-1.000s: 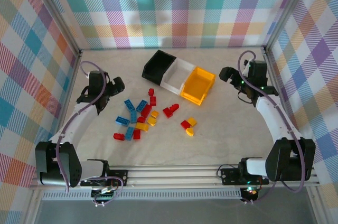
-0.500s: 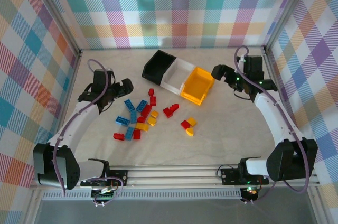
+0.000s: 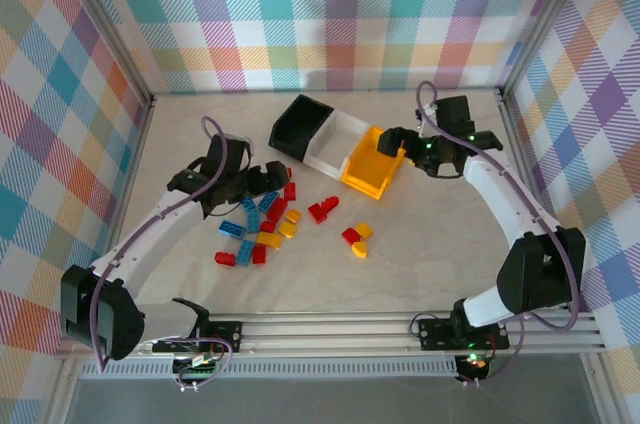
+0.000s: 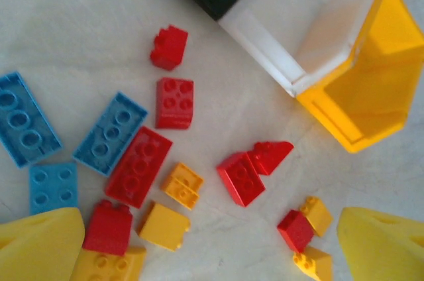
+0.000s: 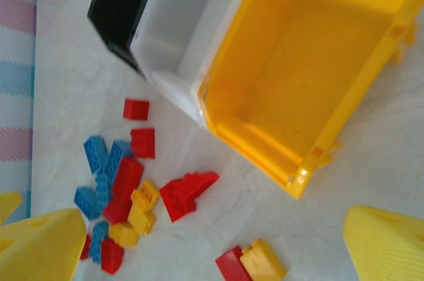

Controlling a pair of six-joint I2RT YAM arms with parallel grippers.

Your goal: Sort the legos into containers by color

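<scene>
Both claws wide, bricks unsorted

The left gripper (image 3: 270, 176) hangs spread above the legos (image 3: 262, 226), which lie scattered on the table (image 3: 450, 244) (red, yellow and blue mixed) just beside the containers (image 3: 335, 137). The right gripper (image 3: 386, 140), equally wide, hovers at the yellow-orange bin (image 3: 362, 184).

Bright, even, diffuse light; shadows on the desk (image 3: 430, 254) are faint and soft. Both wrist views are slightly blurred, their yellow fingers (image 4: 40, 244) at 5 and 7 o'clock out of focus; the white bin (image 4: 318, 22) looks washed out.
</scene>
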